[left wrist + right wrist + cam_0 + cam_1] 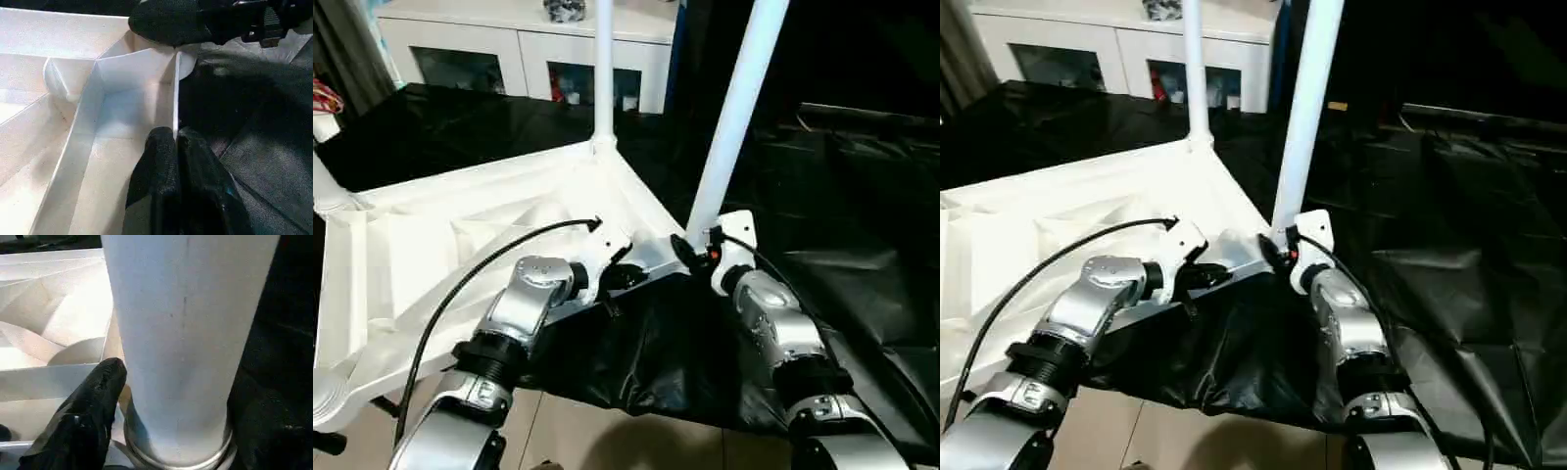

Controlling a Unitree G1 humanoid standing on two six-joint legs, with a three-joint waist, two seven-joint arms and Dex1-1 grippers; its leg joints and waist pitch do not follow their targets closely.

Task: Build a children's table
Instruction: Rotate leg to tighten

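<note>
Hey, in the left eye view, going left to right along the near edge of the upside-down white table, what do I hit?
Silver left forearm → left gripper, pinching the white plastic table top's raised rim → right gripper, at the base of the near white tapered tube leg → silver right forearm.

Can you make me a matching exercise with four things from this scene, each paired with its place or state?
Things:
1. left claw
2. right claw
3. far leg
4. white cabinet

Places or states:
A. behind the black-covered table
B. around the base of the near leg
C. pinched shut on the tabletop's rim
D. standing upright in a far corner socket

Pairs: 1-C, 2-B, 3-D, 4-A
</note>
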